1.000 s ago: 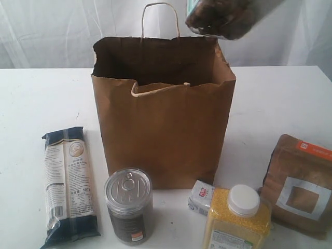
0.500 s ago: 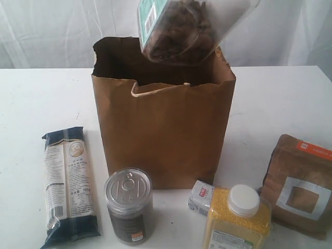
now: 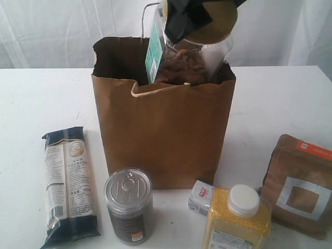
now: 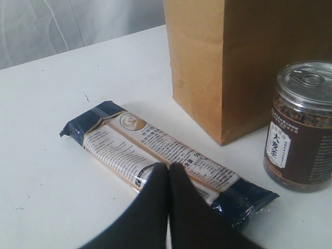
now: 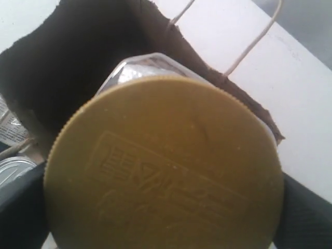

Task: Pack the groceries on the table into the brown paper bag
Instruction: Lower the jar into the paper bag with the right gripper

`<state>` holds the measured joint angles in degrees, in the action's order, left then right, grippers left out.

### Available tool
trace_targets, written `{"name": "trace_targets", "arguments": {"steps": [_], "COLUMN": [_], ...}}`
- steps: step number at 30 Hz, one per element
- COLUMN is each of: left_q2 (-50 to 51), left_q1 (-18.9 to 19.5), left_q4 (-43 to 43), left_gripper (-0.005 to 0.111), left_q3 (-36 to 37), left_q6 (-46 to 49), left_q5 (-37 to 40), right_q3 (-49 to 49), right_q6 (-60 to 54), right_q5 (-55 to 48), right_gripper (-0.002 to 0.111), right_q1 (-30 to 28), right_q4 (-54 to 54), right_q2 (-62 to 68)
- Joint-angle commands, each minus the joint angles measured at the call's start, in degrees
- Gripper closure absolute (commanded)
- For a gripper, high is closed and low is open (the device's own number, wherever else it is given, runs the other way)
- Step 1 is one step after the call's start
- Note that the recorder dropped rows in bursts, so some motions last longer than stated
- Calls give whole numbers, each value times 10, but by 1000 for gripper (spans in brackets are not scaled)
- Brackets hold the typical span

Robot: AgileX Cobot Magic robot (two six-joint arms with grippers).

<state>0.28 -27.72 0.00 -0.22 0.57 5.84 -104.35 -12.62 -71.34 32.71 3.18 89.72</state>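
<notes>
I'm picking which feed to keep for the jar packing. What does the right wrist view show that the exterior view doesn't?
Only the right wrist view: the embossed lid top of the gold-lidded clear jar, with the right gripper flanking it on both sides. Only the exterior view: the jar's brown contents and green label, the brown windowed pouch, yellow-grain bottle and small white-blue packet. Both: the gripped jar at the brown paper bag mouth, its loop handle, the silver can.

The jar [image 3: 188, 59] hangs half inside the bag [image 3: 163, 135]; can [image 3: 128, 205] before it.

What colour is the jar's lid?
The jar's lid is gold with embossed characters; clearest in the right wrist view.
</notes>
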Motion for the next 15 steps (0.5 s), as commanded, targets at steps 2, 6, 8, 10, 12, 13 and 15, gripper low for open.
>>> {"name": "trace_targets", "arguments": {"steps": [2,6,8,10,12,13,15], "left_q2": [-3,-3,-3,-3,-3,-3,-3], "left_q1": [3,3,3,3,3,3,3], "left_q4": [0,0,0,0,0,0,0], "left_gripper": [107,107,107,107,107,107,107], "left_q3": [2,2,2,2,2,2,2], "left_q6": [-6,-6,-6,-6,-6,-6,-6], "left_q5": [-1,-1,-1,-1,-1,-1,-1], "right_q3": [-2,-2,-2,-2,-2,-2,-2], "right_q6": [-15,-24,-26,-26,-26,-26,-26], "right_q5": [14,14,14,14,14,14,14], "right_gripper": [108,108,108,108,108,108,108], "right_q1": [4,9,15,16,16,16,16], "right_q4": [-2,-2,-2,-3,-5,-9,-20], "right_q2": [39,70,84,99,114,121,134]}}
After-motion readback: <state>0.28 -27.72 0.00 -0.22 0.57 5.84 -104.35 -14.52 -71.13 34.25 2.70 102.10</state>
